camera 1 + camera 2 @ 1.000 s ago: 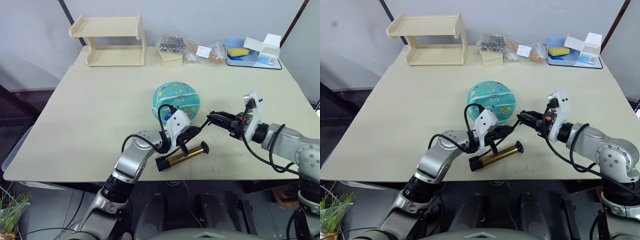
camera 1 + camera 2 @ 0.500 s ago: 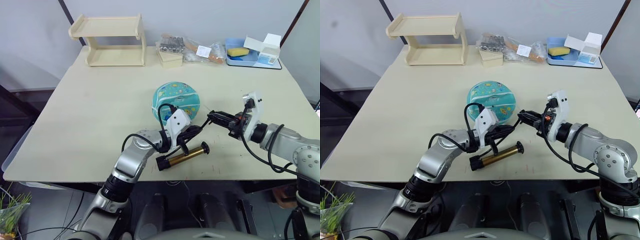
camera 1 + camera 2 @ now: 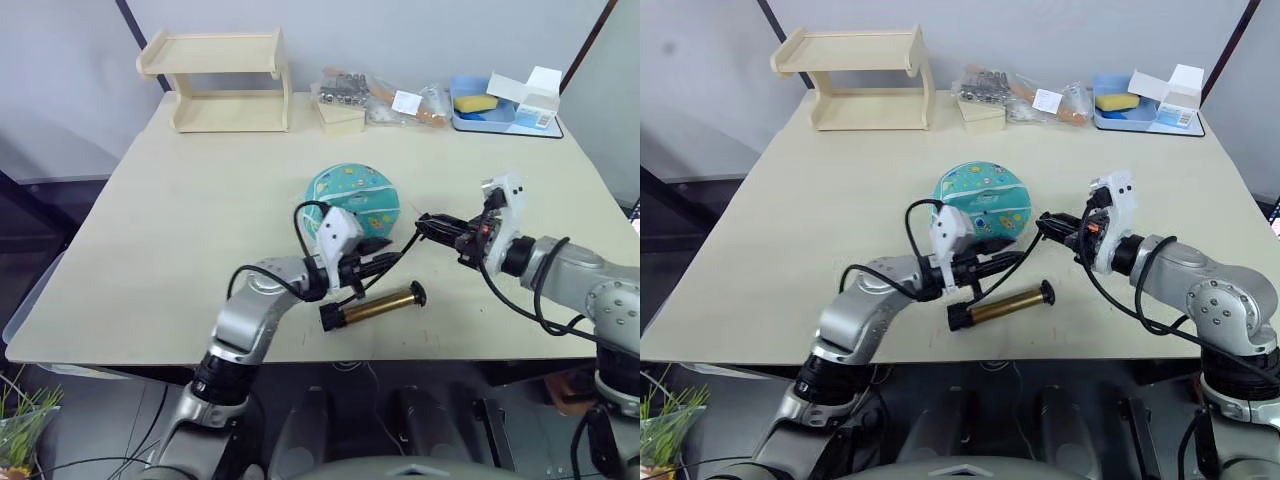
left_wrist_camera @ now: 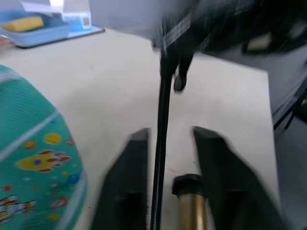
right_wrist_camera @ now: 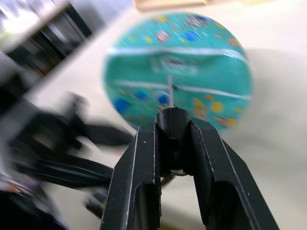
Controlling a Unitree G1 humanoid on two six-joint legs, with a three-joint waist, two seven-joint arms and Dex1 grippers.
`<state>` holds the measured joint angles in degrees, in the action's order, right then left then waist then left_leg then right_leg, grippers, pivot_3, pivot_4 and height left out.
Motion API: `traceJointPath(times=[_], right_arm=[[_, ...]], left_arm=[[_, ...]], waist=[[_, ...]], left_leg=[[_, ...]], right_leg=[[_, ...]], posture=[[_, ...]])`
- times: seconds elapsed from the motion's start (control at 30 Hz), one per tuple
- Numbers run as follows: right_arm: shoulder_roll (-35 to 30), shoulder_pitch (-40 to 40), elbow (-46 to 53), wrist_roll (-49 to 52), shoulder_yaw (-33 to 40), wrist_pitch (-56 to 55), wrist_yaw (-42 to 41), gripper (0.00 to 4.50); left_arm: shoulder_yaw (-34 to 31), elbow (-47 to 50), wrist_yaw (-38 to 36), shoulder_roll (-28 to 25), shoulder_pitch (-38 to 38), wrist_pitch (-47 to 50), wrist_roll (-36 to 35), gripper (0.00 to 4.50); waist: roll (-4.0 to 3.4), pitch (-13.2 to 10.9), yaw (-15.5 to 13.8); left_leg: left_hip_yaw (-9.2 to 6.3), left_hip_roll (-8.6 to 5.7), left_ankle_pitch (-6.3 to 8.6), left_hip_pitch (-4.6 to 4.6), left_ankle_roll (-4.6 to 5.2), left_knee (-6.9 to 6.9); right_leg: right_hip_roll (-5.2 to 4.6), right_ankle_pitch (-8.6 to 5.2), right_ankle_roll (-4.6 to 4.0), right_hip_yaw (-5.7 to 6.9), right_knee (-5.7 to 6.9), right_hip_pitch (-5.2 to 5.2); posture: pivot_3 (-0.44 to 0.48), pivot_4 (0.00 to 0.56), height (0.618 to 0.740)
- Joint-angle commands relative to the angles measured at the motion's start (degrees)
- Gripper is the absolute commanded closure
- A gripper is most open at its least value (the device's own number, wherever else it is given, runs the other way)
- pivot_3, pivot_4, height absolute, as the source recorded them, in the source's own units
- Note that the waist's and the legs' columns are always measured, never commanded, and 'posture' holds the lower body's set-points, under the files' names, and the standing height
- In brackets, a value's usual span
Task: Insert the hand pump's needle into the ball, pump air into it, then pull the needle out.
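On the worktop (image 3: pixel 180 200) the ball (image 3: pixel 352 197) sits near the middle, with the pump (image 3: pixel 372 304) lying at its 6 o'clock. The step in hand looks like insertion. The right pincer (image 5: pixel 170 139) grips the hose end, needle (image 5: pixel 170 93) aimed at the ball. The left pincer (image 4: pixel 165 143) stands narrowly parted around the hose (image 4: pixel 160 143). Next: find the valve and advance straight.
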<state>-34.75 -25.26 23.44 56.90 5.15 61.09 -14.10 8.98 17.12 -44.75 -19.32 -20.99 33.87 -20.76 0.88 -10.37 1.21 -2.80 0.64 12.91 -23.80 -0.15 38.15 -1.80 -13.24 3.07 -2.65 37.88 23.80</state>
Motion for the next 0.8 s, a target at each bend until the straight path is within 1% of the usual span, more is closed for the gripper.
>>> traceJointPath(times=[0.03, 0.1, 0.13, 0.2, 0.23, 0.33, 0.4, 0.47, 0.53, 0.6, 0.7, 0.8], right_arm=[[-3.4, -2.81, 1.33, -4.62, -1.52, -0.37, -1.9, 4.17], [-8.28, -4.32, 2.84, -7.82, -4.06, -0.13, -5.34, 4.17], [-10.64, -4.86, 3.91, -9.33, -5.33, -0.16, -6.84, 4.17], [-15.8, -6.74, 5.8, -13.3, -8.61, 0.63, -8.23, 4.17], [-17.58, -7.68, 6.27, -14.02, -9.1, 0.99, -9.33, 4.17], [-21.15, -10.73, 6.43, -13.09, -8.74, 3.28, -13.58, 4.17], [-23.5, -12.42, 6.95, -13.78, -9.94, 4.29, -16.28, 4.17], [-24.26, -13.93, 7.07, -13.5, -9.6, 5.65, -17.52, 4.17], [-26.74, -14.65, 7.72, -13.94, -9.23, 5.26, -20.46, 4.17], [-27.9, -15.03, 8.09, -13.81, -8.9, 5.29, -22.42, 4.17], [-27.46, -15.16, 8.37, -14.04, -8.88, 5.05, -23.54, 4.17], [-26.35, -15.19, 8.58, -14.27, -8.88, 5.51, -23.39, 4.17]], left_arm=[[-5.17, 7.53, -1.81, -4.65, 1.94, 4.29, -6.01, 1.11], [-9.31, 10.68, -1.7, -8.28, 3.18, 7.79, -9.46, 0.05], [-11.2, 11.68, -1.56, -9.86, 3.61, 9.12, -10.88, 0.0], [-14.74, 12.91, -0.9, -12.66, 4.04, 11.59, -13.33, 0.0], [-16.48, 13.27, -0.37, -13.81, 4.04, 12.85, -14.41, 0.0], [-20.21, 13.85, 2.05, -16.29, 3.35, 16.01, -16.79, 0.0], [-21.31, 13.91, 3.36, -17.63, 2.85, 17.39, -17.54, 0.0], [-22.22, 13.92, 4.94, -18.54, 1.91, 18.94, -17.92, 0.0], [-22.25, 14.17, 7.89, -19.42, 0.01, 20.99, -17.65, 0.0], [-21.27, 13.82, 10.37, -19.85, -1.77, 22.16, -16.63, 0.0], [-18.5, 11.84, 14.24, -18.66, -4.85, 24.21, -15.43, 0.0], [-16.62, 9.99, 15.99, -17.9, -6.59, 24.81, -14.41, 0.0]], waist=[[0.0, -0.01, 0.23], [-0.03, -0.05, 0.38], [-0.03, -0.07, 0.44], [-0.02, -0.09, 0.47], [-0.02, -0.1, 0.5], [0.03, -0.15, 0.67], [0.06, -0.14, 0.7], [0.11, -0.22, 0.74], [0.15, -0.26, 0.7], [0.2, -0.3, 0.61], [0.25, -0.33, 0.62], [0.27, -0.34, 0.78]], left_leg=[[0.0, 0.0, 0.0, 0.0, 0.0, -0.01], [-0.01, 0.01, 0.0, -0.01, 0.0, -0.08], [-0.01, 0.0, 0.0, -0.03, 0.0, -0.08], [-0.03, 0.0, 0.0, -0.05, 0.0, -0.08], [-0.01, 0.0, 0.0, -0.04, 0.0, -0.09], [-0.02, 0.0, 0.0, -0.05, 0.0, -0.09], [-0.02, 0.0, 0.01, -0.05, 0.0, -0.1], [0.0, 0.0, 0.01, -0.07, 0.0, -0.11], [-0.01, 0.0, 0.01, -0.08, 0.0, -0.12], [-0.04, -0.01, 0.02, -0.1, 0.0, -0.12], [-0.03, -0.01, 0.02, -0.1, 0.0, -0.14], [-0.01, -0.01, 0.02, -0.09, 0.0, -0.14]], right_leg=[[0.0, 0.0, 0.0, 0.01, 0.0, 0.0], [0.0, -0.01, -0.01, 0.01, -0.02, 0.03], [-0.01, -0.01, -0.01, 0.01, -0.02, 0.06], [-0.03, -0.02, 0.0, 0.05, -0.06, 0.06], [-0.05, -0.02, 0.0, 0.04, -0.09, 0.06], [-0.07, -0.02, 0.0, 0.06, -0.13, 0.07], [-0.07, -0.02, 0.0, 0.08, -0.16, 0.05], [-0.08, -0.02, 0.01, 0.07, -0.17, 0.06], [-0.09, -0.02, 0.0, 0.07, -0.18, 0.08], [-0.09, -0.02, 0.0, 0.11, -0.19, 0.08], [-0.1, -0.02, 0.01, 0.1, -0.22, 0.07], [-0.09, -0.01, 0.01, 0.08, -0.2, 0.08]], posture=[[0.0, 0.15, 0.74], [0.0, 0.15, 0.74], [0.0, 0.15, 0.74], [0.0, 0.15, 0.74], [0.0, 0.15, 0.74], [0.0, 0.15, 0.74], [0.0, 0.15, 0.74], [0.0, 0.15, 0.74], [0.0, 0.15, 0.74], [0.0, 0.15, 0.74], [0.0, 0.15, 0.74], [0.0, 0.15, 0.74]])
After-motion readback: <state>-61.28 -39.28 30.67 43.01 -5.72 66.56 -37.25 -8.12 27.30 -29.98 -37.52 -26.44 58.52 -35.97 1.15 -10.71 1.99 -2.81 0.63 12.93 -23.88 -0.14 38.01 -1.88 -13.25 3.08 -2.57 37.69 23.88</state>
